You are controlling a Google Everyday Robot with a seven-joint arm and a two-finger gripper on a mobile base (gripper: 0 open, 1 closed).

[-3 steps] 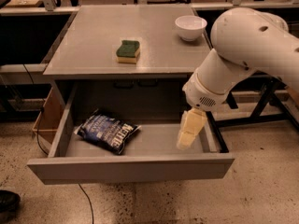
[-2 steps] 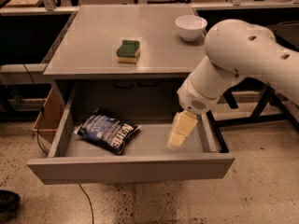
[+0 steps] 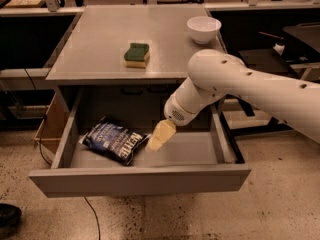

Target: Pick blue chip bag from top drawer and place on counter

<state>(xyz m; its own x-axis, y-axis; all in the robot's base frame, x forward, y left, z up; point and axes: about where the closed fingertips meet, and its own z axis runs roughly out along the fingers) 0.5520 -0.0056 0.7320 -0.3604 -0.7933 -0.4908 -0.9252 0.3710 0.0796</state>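
My one camera, fairly near, looks down across the counter [image 3: 95, 49] from its front edge toward the far one; the gripper [image 3: 156, 142] hangs below that front edge.

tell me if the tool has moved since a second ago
Yes. The tool moved left across the top drawer, away from its right wall, to just beside the blue chip bag.

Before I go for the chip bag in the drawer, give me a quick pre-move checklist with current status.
1. Top drawer pulled open: ok.
2. Blue chip bag lying flat in the drawer's left half, uncovered: ok.
3. Gripper down inside the drawer, by the bag's right edge: ok.
4. Gripper touching the bag: cannot tell.
5. Bag lifted off the drawer floor: not ok.
6. Bare counter left of the sponge and white bowl: ok.
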